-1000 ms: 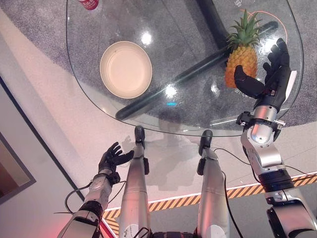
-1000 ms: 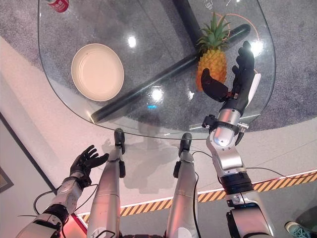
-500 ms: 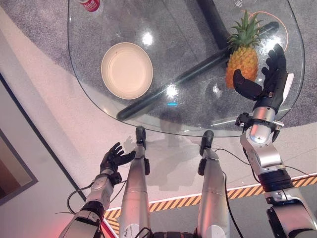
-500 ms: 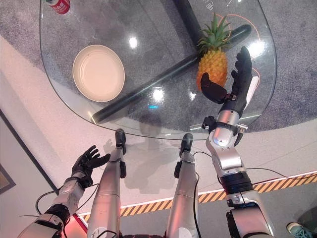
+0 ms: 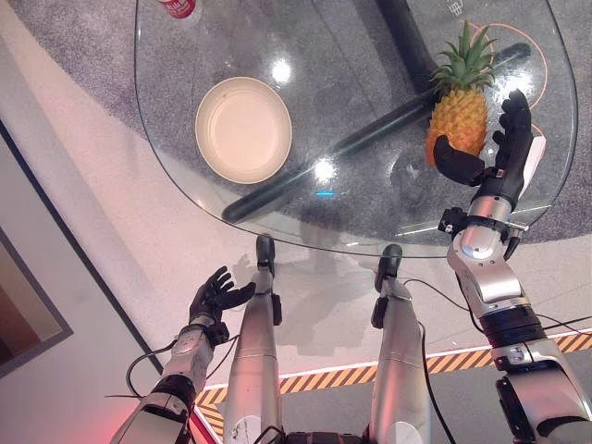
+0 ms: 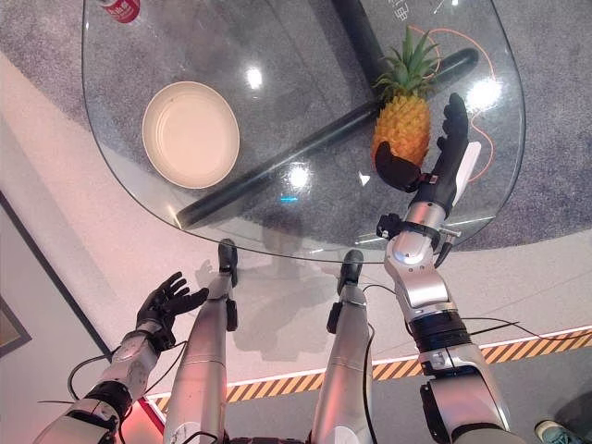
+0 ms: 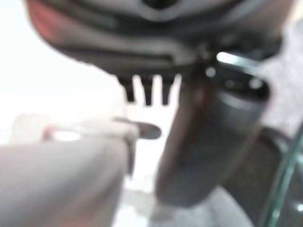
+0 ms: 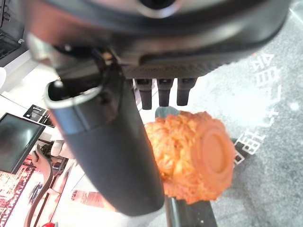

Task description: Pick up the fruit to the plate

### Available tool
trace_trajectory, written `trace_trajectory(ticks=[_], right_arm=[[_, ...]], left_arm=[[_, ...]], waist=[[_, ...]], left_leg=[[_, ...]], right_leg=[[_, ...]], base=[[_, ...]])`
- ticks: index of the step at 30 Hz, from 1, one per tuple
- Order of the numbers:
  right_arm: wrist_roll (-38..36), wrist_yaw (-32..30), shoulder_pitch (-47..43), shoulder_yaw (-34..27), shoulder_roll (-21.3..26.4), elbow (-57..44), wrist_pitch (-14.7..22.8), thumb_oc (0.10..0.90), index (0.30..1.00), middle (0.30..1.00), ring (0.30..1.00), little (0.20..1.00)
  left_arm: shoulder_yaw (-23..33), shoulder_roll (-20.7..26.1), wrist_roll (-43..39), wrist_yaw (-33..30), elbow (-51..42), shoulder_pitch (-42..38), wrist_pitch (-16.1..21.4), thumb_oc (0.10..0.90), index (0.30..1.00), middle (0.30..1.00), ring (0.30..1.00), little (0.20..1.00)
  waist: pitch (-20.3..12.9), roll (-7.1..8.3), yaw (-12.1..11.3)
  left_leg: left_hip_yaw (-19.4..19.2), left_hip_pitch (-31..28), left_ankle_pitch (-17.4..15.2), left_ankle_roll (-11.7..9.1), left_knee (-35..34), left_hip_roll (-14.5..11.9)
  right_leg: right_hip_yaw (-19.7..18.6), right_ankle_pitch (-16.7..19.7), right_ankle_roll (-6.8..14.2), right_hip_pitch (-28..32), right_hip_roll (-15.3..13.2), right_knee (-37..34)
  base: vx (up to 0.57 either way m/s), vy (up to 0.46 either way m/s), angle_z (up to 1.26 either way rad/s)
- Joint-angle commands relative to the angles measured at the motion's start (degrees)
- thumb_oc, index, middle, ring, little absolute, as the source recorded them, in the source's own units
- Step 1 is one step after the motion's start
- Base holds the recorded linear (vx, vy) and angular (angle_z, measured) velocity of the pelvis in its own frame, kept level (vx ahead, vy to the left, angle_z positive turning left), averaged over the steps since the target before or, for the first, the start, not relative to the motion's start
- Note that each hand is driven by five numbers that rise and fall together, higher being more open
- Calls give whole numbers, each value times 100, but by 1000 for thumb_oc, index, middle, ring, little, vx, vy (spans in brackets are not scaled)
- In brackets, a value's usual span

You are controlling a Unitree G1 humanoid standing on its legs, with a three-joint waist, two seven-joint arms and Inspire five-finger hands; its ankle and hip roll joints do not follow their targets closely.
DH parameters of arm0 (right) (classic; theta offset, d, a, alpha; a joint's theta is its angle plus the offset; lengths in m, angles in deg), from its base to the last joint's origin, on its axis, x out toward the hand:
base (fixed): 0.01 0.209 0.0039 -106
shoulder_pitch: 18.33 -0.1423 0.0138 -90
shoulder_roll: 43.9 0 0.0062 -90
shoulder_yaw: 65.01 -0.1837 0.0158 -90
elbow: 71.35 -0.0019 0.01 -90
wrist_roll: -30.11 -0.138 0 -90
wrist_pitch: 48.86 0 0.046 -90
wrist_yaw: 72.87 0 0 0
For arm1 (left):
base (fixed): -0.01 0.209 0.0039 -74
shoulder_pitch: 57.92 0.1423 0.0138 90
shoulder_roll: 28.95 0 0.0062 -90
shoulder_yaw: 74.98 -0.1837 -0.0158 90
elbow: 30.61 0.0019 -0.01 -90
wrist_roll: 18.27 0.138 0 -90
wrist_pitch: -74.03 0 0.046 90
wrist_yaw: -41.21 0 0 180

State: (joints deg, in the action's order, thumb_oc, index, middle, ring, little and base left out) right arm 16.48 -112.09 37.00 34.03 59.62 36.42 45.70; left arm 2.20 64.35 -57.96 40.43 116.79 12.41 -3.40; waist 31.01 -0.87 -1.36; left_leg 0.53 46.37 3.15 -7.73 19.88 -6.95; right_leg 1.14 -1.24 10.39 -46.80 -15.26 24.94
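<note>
An orange pineapple (image 5: 458,113) with a green crown lies on the right part of the round glass table (image 5: 361,227). My right hand (image 5: 499,153) is open just beside it, thumb at the fruit's near end and fingers along its right side; the right wrist view has the pineapple (image 8: 194,161) close in front of the palm, not clasped. A cream plate (image 5: 243,129) sits bare on the left part of the table. My left hand (image 5: 215,297) hangs open low at the left, below the table's near edge.
A red can (image 5: 178,7) stands at the table's far left rim. The table's dark base bar (image 5: 370,139) shows through the glass between plate and pineapple. A yellow-black striped line (image 5: 435,363) runs across the floor near me.
My right hand has drawn in closer to the pineapple's right side. The whole picture has shifted a little, so the camera moved. The left hand has kept its place.
</note>
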Motion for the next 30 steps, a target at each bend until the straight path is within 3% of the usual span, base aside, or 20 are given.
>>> trace_trajectory(ticks=[1,10,30], right_arm=[[138,-384,-196,-109,543,-230,198,800,900,900,900,900],[25,-395,-355,-32,526,-25,91,800,900,900,900,900],[-968,-58,-631,170,420,920,-341,800,900,900,900,900]], left_arm=[[23,117,-90,-89,93,454,82,800,900,900,900,900],[-23,112,-94,-90,84,406,52,800,900,900,900,900],[-135,106,-111,-54,148,330,95,800,900,900,900,900]], waist=[[-122,-111,29],[-122,-132,-2],[-122,-161,-83]], left_leg=[[71,43,-397,486,508,92],[80,51,-398,487,508,97],[65,28,-353,477,424,99]], right_leg=[[340,385,-410,-29,19,-183],[351,385,-408,-40,10,-178],[408,390,-444,-31,14,-207]], base=[[0,0,0],[0,0,0],[-1,0,0]])
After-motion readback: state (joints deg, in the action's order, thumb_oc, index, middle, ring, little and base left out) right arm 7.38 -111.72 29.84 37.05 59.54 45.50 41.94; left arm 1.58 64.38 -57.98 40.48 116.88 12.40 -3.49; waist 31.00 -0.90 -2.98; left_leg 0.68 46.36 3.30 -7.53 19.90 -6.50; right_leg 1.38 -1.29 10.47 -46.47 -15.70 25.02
